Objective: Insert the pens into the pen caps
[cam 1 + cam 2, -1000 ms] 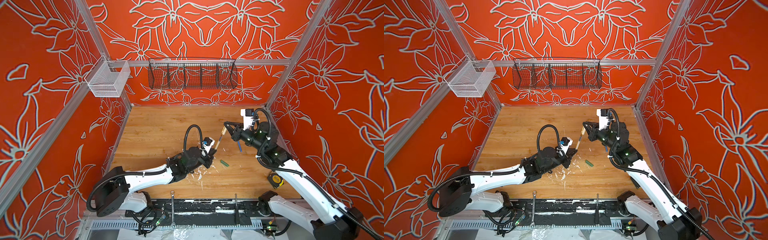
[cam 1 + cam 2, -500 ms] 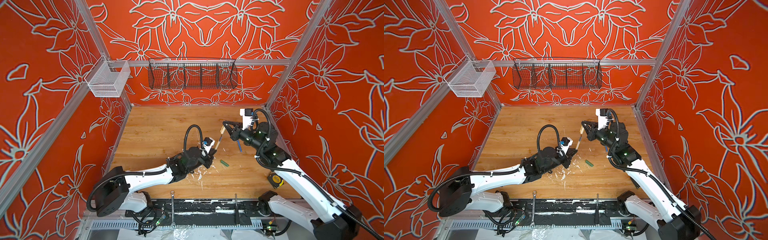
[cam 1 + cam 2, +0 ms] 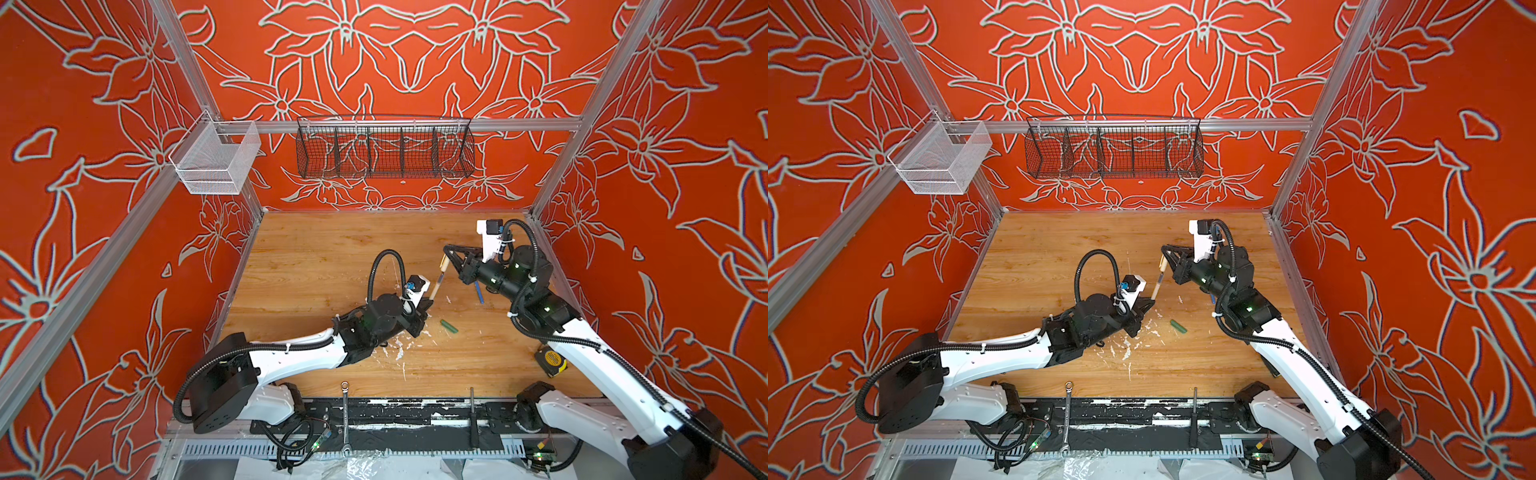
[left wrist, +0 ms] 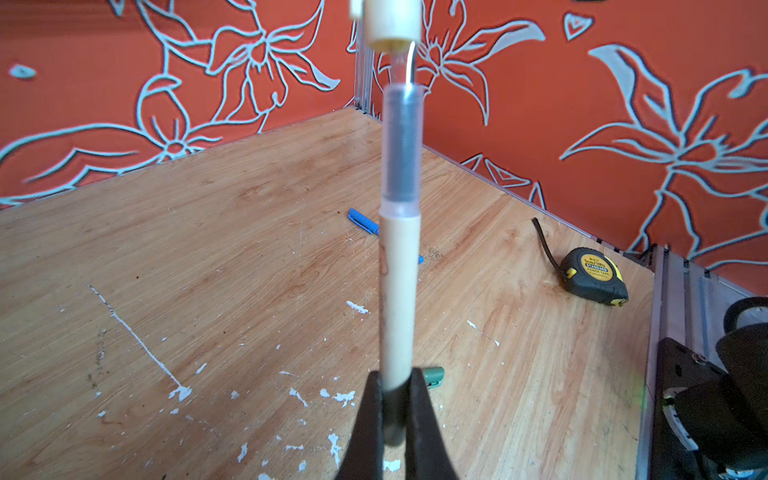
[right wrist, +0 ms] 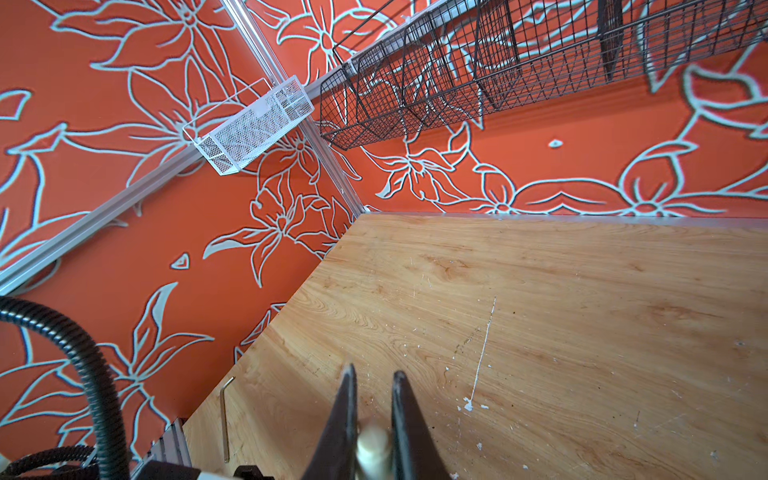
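Observation:
My left gripper is shut on the lower end of the tan pen and holds it raised above the table. The pen's narrow tip points at the tan pen cap and reaches its mouth. My right gripper is shut on that cap. A blue pen lies on the table beside the right arm. A short green piece lies near the left gripper; I cannot tell whether it is a pen or a cap.
A yellow-and-black tape measure sits by the right wall. A hex key lies near the left wall. A wrench and a dark rod rest on the front rail. A black wire basket and a white mesh basket hang above.
The right gripper with the tan cap has edged slightly left, toward the pen's tip. The left arm and the pen have stayed still.

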Robot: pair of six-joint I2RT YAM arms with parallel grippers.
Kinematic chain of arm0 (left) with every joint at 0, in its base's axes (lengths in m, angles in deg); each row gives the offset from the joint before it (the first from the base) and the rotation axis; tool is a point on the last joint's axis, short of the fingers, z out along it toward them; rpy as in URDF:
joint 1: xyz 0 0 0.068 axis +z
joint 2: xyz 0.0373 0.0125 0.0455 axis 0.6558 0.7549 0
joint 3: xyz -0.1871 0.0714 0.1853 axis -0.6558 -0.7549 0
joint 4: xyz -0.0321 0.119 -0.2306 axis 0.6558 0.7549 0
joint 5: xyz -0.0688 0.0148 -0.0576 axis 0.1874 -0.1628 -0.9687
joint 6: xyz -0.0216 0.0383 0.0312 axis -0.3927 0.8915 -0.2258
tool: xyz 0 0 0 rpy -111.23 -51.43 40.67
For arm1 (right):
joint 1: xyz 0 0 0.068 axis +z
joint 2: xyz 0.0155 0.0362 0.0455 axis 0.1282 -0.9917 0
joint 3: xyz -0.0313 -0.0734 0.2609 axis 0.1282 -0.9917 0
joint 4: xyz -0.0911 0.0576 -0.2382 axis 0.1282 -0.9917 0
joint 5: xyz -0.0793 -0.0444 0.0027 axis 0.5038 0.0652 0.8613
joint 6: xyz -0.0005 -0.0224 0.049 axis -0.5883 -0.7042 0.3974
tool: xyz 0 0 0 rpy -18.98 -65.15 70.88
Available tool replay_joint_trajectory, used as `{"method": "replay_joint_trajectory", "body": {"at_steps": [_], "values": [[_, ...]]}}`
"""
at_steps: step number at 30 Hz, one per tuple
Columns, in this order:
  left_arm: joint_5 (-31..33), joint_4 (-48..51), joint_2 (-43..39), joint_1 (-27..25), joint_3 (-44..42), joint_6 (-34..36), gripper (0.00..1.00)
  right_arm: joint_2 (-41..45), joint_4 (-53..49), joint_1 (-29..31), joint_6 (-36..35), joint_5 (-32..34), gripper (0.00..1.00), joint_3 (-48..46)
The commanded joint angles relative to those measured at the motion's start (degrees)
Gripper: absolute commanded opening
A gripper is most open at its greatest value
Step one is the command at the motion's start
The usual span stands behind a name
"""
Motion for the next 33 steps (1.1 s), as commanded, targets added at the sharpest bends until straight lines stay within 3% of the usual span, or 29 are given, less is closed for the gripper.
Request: {"method": "replay_joint_trajectory", "body": {"at_steps": [1, 18, 26, 33], "values": [[0.53, -0.14, -0.05, -0.42, 1.56, 0.57, 0.0, 1.07, -0.67, 0.5, -0.66, 0.45, 0.0, -1.03], [-0.82, -0.56, -0.68, 0.07, 3.07, 1.01, 0.0, 2.07, 1.47, 1.7, 0.56, 1.83, 0.0, -5.1], [-1.82, -0.55, -0.58, 0.09, 3.74, 1.36, 0.0, 1.42, 7.89, 1.87, 6.53, 1.43, 0.0, -7.24], [-0.5, -1.42, -2.49, 0.24, 2.14, 1.45, 0.0, 2.51, -1.67, 1.86, -0.27, 3.38, 0.0, -2.7]]}}
